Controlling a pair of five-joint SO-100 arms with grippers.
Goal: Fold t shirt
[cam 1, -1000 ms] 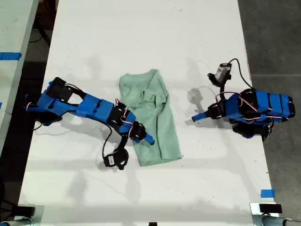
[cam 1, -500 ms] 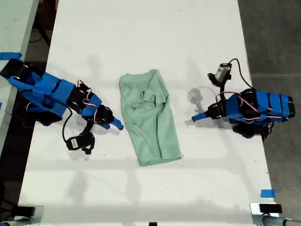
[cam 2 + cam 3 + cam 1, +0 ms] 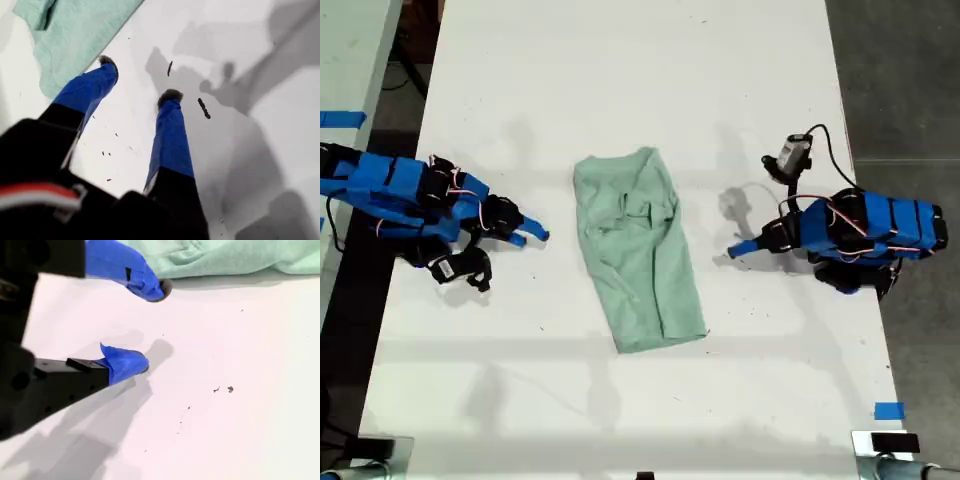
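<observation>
My first end effector (image 3: 137,77) and my second end effector (image 3: 152,327) both hang low with fingers spread apart and nothing between them, each arm drawn back and folded, tips angled downward.

The t shirt (image 3: 640,262) was soft, matt mint-green cloth, wrinkled, with a fine knitted grain visible in the first wrist view (image 3: 75,30). The table (image 3: 620,80) was a smooth white surface with a faint sheen, marked by small dark specks. My first pincer (image 3: 137,77) and my second pincer (image 3: 152,327) had fingers of smooth blue plastic, slightly glossy, on matt black plastic bodies. The first pincer's fingertips (image 3: 171,95) looked dark and scuffed.
</observation>
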